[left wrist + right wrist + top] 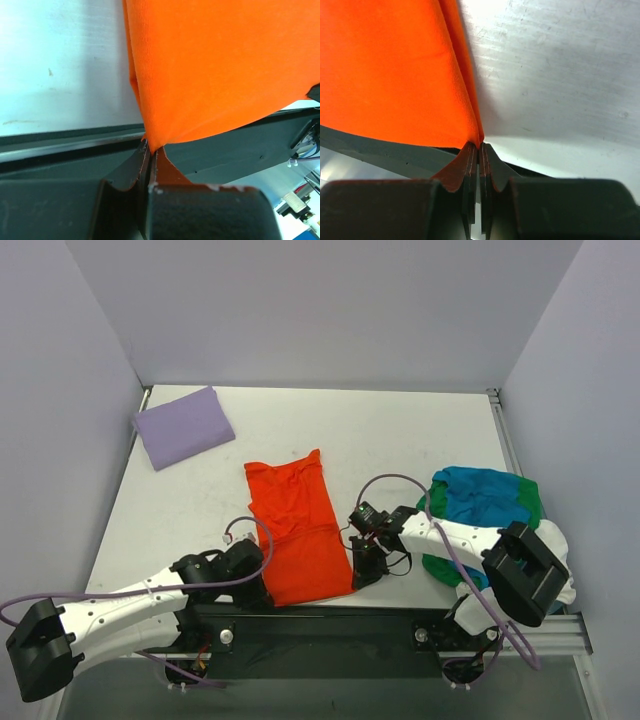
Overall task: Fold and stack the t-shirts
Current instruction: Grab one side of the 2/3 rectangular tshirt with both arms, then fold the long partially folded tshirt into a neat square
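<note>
At the near edge of the table [400, 440], your left claw [266, 591] is clenched on the near-left corner of the orange-red t-shirt [298, 535]. In the left wrist view its jaws [150, 150] are pressed together with a tip of orange cloth pinched between them, over the dark rail along the table's front. Your right claw [362, 576] is clenched too, on the near-right corner of the same shirt. The right wrist view shows a thin fold of the cloth caught between the closed fingers [470, 160], and the fabric fans out from there to the left.

Beyond the claws, the orange-red t-shirt lies as a long narrow strip on the table, roughly midway between your two arms. It runs away from you with a faint crease across its middle.

Off to your right, partly behind the right arm, sits a loose heap. The blue t-shirt [480, 495] is bunched over the green t-shirt [528, 502], and the white t-shirt [556, 540] is at the table's right edge.

Farthest away, near the far-left corner, the lavender t-shirt [183, 426] rests folded into a neat rectangle, well apart from everything else.
</note>
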Robot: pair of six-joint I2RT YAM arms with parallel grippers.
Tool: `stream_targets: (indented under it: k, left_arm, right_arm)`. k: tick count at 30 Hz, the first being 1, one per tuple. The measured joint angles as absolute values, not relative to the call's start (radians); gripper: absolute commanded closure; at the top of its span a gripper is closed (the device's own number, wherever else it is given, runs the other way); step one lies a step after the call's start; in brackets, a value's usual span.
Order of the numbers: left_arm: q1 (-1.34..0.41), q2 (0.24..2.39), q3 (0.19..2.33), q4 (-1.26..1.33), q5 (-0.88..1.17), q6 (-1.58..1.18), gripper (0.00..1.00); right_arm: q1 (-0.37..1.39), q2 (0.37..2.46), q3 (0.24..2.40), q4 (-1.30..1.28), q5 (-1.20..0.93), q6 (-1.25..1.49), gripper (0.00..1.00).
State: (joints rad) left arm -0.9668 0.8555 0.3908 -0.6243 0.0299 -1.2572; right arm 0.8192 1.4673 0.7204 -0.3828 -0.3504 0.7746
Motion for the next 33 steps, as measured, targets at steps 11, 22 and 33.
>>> stream_targets:
  k: [11, 22, 33]
  left_arm:
    - [-0.967, 0.868, 0.565, -0.804, 0.048, -1.251, 1.00]
    - [-0.981, 0.841, 0.724, -0.947, 0.125, -1.253, 1.00]
    - [-0.981, 0.865, 0.835, -1.000, 0.134, -1.251, 1.00]
  right_arm:
    - [0.819, 1.374, 0.788, -0.546, -0.329, 0.754, 1.00]
    - [0.820, 1.190, 0.855, -0.765, -0.330, 0.757, 1.00]
    - [0.818, 1.190, 1.077, -0.945, -0.245, 0.753, 1.00]
